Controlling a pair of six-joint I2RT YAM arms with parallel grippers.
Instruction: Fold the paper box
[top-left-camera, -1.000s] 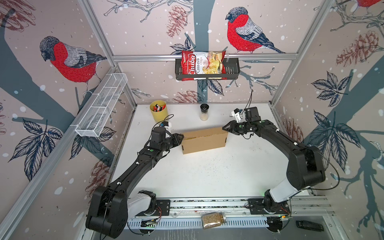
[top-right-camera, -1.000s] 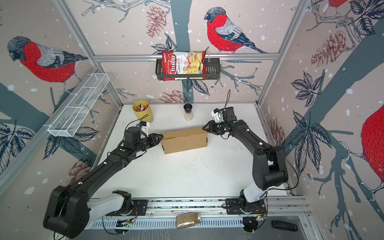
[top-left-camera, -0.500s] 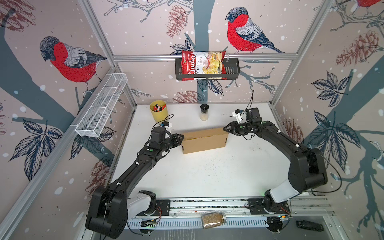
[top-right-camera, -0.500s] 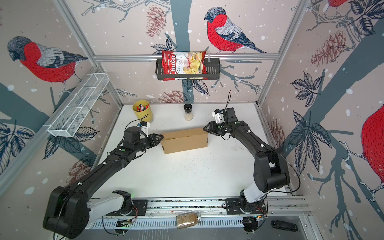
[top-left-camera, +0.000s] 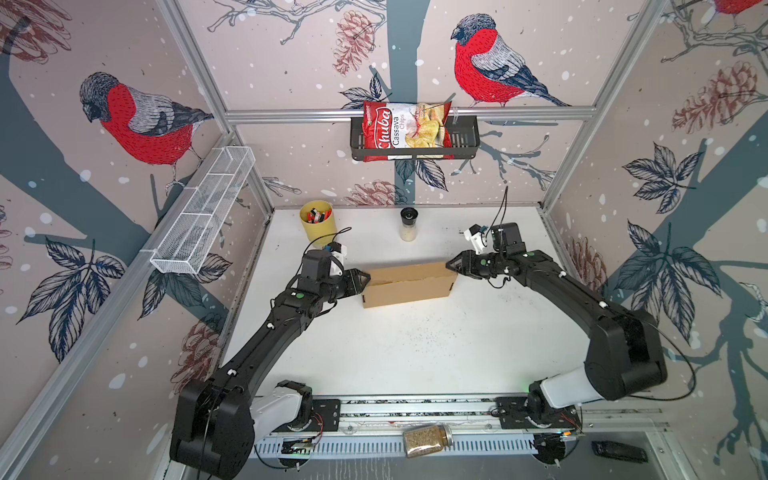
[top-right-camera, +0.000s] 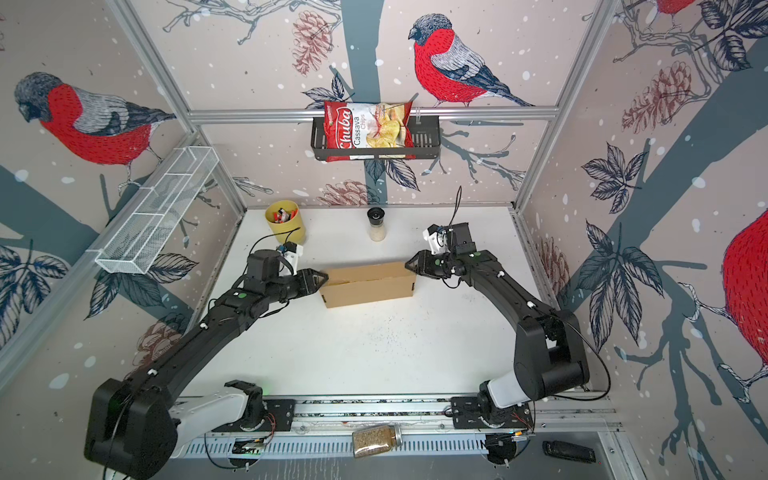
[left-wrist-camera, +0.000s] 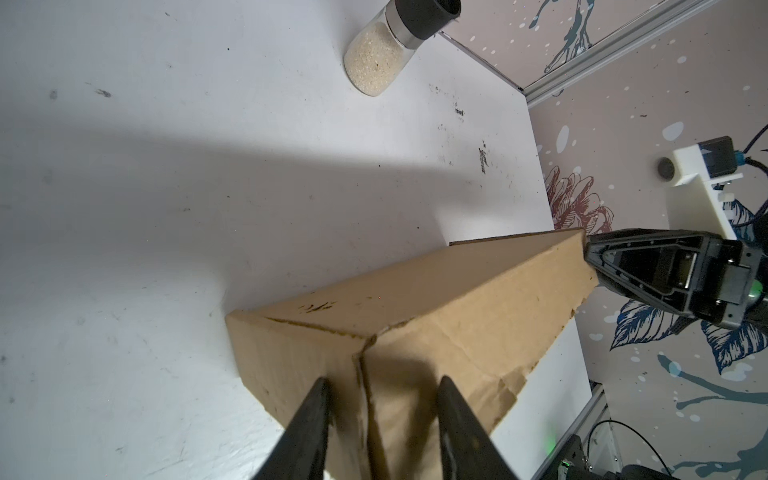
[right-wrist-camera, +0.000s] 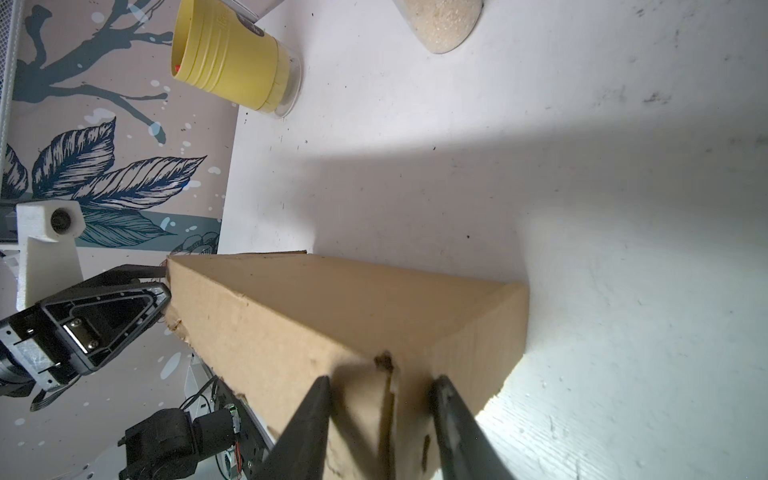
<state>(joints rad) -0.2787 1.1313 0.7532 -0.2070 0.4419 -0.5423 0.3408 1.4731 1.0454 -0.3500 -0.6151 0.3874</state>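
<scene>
Resting on the white counter (top-left-camera: 415, 345), toward the back and roughly midway across — plain brown corrugated paper box (top-left-camera: 409, 284), shallow, rectangular, top closed, long side to the front.

Bracketed end to end: left tool (top-left-camera: 365, 279) at the left end wall, right tool (top-left-camera: 449, 264) at the upper corner of the right end wall. Placement probably meant to hold the box from both sides so the end flaps seat and the shape squares up.

Left tool (left-wrist-camera: 383, 380), wrist view: jaws apart, black fingers (left-wrist-camera: 320, 415) either side of a vertical seam in the end wall, nothing pinched between. Right tool (right-wrist-camera: 382, 379), wrist view: likewise apart, straddling a notched seam at its own end, no grip.

Condition, as judged: folding nearly or wholly done — walls up, lid down, one long edge slightly ragged.

Standing well apart behind the box: yellow plastic cup (top-left-camera: 318, 224) of markers; clear glass shaker (top-left-camera: 408, 226), black cap, pale grains inside. No apparent part in the job.
</scene>
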